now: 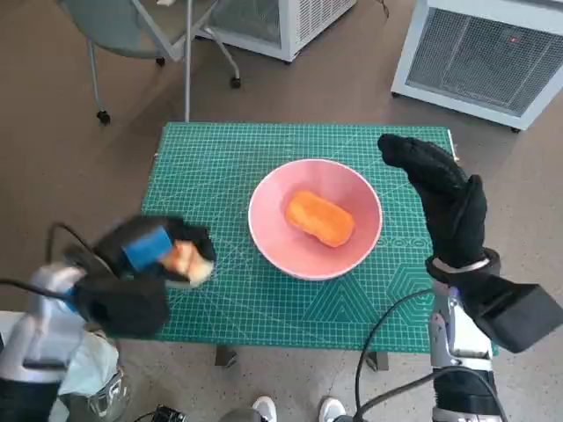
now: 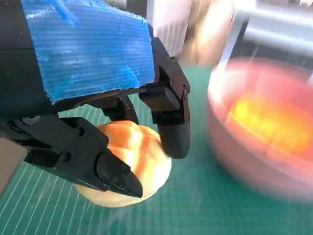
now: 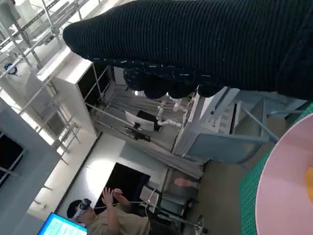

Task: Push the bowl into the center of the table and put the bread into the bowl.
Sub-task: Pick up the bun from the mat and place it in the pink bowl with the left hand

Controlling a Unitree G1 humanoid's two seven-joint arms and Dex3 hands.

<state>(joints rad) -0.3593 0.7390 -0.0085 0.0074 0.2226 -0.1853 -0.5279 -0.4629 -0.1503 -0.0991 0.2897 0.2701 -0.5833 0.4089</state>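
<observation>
bowl (image 1: 315, 220) set mid-counter, one loaf inside | second bread (image 2: 128, 161) grasped by left hand (image 1: 149, 255) fingers for transfer | right hand (image 1: 444, 198) raised clear, released

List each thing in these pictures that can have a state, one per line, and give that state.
Bowl: upright near the table's middle, holding an orange bread.
Orange bread: lying inside the bowl.
Pale bread: above the mat beside the bowl, gripped by the left hand.
Left hand: fingers closed around the pale bread.
Right hand: raised beside the bowl, holding nothing.
</observation>
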